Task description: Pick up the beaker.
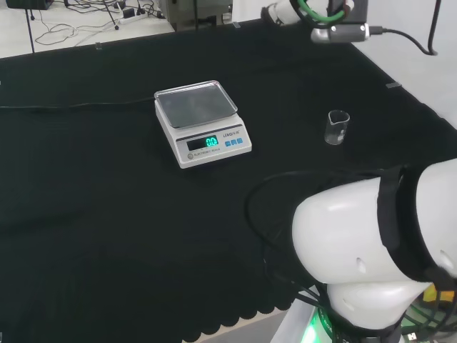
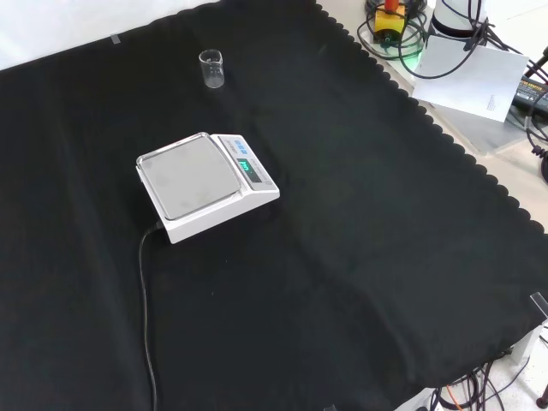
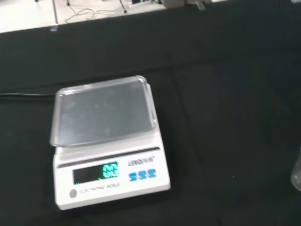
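On black cloth (image 1: 86, 186), beaker (image 1: 337, 127), scale (image 1: 201, 121)

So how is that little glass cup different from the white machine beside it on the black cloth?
The beaker is clear glass, while the scale is opaque white with a grey metal pan. The beaker is small, upright and narrow; the scale is much larger, low and flat. The scale has a lit green display and a cable leading away; the beaker has neither and looks empty. Both stand apart on the black cloth, untouched.

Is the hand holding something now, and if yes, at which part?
Nothing is held. The beaker stands alone on the black cloth, apart from the scale.
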Controlling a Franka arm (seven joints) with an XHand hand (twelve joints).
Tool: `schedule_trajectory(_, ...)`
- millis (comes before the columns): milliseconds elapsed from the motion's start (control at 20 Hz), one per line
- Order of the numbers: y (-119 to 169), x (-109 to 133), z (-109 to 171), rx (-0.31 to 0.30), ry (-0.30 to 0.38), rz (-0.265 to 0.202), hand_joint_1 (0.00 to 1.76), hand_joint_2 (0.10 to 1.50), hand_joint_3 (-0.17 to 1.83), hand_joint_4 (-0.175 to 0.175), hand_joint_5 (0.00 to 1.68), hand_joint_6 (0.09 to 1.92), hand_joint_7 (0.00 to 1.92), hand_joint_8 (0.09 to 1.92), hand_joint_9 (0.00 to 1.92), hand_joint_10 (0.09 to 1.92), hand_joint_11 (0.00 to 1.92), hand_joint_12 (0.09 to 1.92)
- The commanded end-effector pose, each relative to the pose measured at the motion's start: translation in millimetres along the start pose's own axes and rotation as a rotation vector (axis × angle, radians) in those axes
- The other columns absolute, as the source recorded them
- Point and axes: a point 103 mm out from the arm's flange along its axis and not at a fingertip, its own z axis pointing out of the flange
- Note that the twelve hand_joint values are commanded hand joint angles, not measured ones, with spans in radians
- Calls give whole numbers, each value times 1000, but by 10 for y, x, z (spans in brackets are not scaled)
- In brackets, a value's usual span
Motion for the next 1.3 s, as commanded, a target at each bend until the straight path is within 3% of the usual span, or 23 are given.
schedule_trajectory(50, 90, -359, 333, 25, -26, 58, 643, 1084, -175, 11, 456, 156, 357, 583, 397, 770, 0, 1506)
schedule_trajectory(350, 128, -619, 573, 67, -6, 106, 650, 1084, -175, 9, 463, 158, 358, 589, 399, 769, 0, 1504)
schedule_trajectory(550, 184, -793, 635, 73, 70, 108, 654, 1084, -175, 8, 466, 159, 357, 592, 400, 769, 0, 1503)
schedule_trajectory(1300, 562, -1327, 1201, 152, 107, 149, 663, 1085, -175, 3, 488, 169, 355, 601, 403, 768, 0, 1494)
